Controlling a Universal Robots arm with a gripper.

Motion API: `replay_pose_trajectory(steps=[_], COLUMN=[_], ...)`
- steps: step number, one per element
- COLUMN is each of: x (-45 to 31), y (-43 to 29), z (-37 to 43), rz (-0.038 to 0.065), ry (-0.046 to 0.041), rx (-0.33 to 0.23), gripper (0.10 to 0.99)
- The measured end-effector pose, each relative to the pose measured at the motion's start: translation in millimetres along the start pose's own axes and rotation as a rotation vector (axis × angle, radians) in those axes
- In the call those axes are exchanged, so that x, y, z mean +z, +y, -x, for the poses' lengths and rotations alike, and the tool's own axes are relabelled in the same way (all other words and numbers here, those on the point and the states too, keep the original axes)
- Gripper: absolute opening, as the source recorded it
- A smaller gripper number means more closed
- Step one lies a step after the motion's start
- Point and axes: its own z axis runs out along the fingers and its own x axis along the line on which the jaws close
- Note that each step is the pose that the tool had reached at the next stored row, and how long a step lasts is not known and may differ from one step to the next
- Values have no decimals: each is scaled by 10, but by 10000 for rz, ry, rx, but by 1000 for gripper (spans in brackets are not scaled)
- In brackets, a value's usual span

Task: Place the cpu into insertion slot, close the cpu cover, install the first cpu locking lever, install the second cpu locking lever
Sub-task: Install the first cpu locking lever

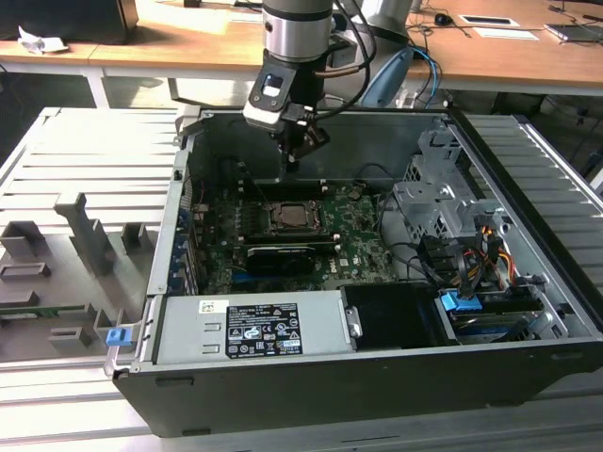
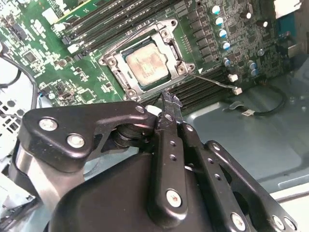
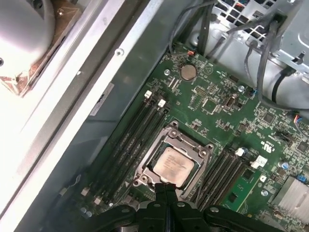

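The cpu [image 2: 146, 65] [image 3: 172, 164] [image 1: 289, 217] lies flat in the insertion slot [image 2: 112, 62], silver top up. The cpu cover [image 2: 170, 39] [image 3: 189, 143] lies down around it as a metal frame. A thin wire lever [image 2: 126, 36] runs along one side of the socket. My gripper [image 2: 169, 99] [image 3: 164, 186] [image 1: 293, 166] hangs a little above the socket's edge on the case-wall side. Its fingers are shut together with nothing between them.
Memory slots [image 3: 140, 130] flank the socket on both sides. A black card [image 1: 280, 256] lies in front of it, a power supply [image 1: 250, 330] nearer still. A drive cage [image 1: 443, 202] and cables [image 1: 462, 268] fill the exterior view's right. The case wall [image 3: 96, 96] stands close behind.
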Motion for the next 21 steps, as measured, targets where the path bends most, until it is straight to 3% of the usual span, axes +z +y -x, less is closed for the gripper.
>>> replay_pose_trajectory(steps=[2, 14, 20, 21], x=[0, 1, 1, 1], y=[0, -1, -1, -1], z=[0, -1, 0, 0], rz=[-6, -70, -88, -97], ry=[8, 100, 126, 138], rx=[-225, -2940, -3737, -4089], gripper=[106, 106, 106, 106])
